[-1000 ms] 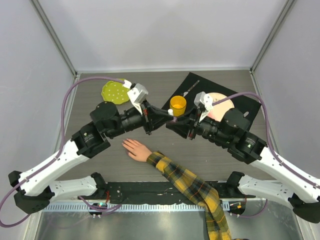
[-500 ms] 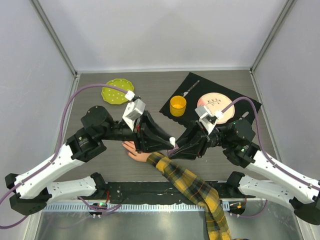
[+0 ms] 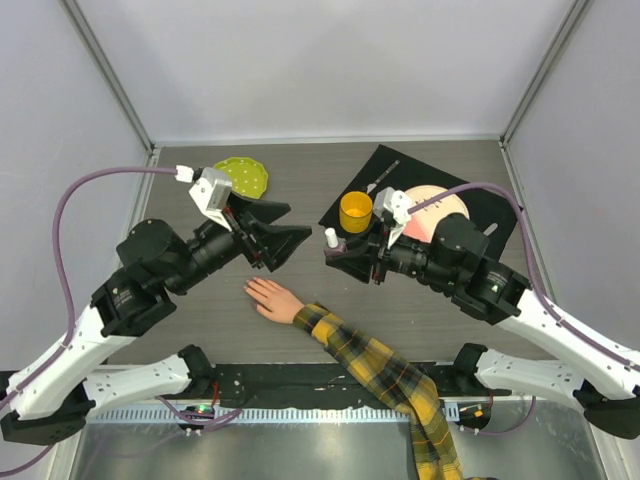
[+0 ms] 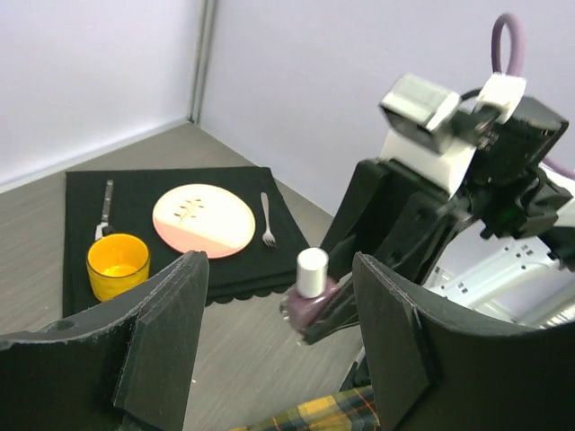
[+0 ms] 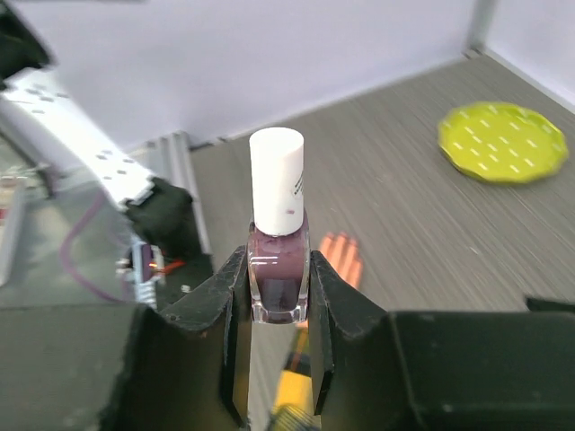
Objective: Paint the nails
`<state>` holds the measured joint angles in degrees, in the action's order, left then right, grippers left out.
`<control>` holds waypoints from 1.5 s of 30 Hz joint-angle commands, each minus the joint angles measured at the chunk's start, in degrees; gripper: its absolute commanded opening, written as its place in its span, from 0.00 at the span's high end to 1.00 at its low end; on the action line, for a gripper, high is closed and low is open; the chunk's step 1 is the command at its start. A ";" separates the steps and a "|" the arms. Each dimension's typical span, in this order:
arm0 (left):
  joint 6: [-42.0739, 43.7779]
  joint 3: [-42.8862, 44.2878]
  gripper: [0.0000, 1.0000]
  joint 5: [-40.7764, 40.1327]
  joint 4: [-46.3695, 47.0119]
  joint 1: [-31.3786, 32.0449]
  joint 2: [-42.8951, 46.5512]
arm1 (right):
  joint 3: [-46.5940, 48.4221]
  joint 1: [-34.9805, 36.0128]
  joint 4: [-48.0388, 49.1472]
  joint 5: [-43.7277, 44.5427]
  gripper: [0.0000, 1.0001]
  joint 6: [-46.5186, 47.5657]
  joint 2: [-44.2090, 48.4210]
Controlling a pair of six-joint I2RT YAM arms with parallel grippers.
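The bottle-opening step is judged to be in hand, with no painting yet begun. A purple polish bottle (image 5: 279, 269) is gripped upright at its base by the right tool (image 5: 278, 296), and its white cap (image 5: 278, 180) is seen to be on. In the top view the bottle is held above the middle of the desk (image 3: 200, 310), clear of the surface. The left tool (image 3: 283, 228) is spread wide and empty, aimed at the bottle from the left side but well apart from it; in the left wrist view the cap is framed between its two fingers (image 4: 171, 323). The mannequin hand (image 3: 272, 299) is laid flat near the middle of the near edge, its fingers pointed toward the left edge. The nails (image 3: 251, 288) are found at those fingertips, though they are too small to be made out singly. For the next move, the left tool would probably have to be brought in, centred on the cap, closed on it and turned while the bottle is kept steady and upright, so that nothing is spilled.
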<state>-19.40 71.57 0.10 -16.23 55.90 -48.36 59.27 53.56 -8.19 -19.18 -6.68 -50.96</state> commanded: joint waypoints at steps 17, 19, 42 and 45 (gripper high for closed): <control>1.47 1.20 0.43 -0.98 3.57 0.09 -10.61 | 2.43 0.32 0.27 11.01 0.99 5.01 -1.95; 1.29 1.29 0.48 -0.45 3.57 0.09 -11.32 | 2.08 0.32 0.54 10.39 0.99 4.92 -1.51; 0.68 -5.92 1.00 38.65 13.85 0.00 -7.10 | -13.81 0.58 55.65 -39.52 0.99 -38.62 4.56; -0.90 -5.65 1.00 37.79 14.12 0.00 -7.54 | -14.00 0.67 63.39 -40.15 0.99 -45.27 4.02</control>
<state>-19.90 66.92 35.31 -6.04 56.86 -53.98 45.06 53.06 23.33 -44.01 -30.13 -47.42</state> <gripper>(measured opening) 0.163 0.295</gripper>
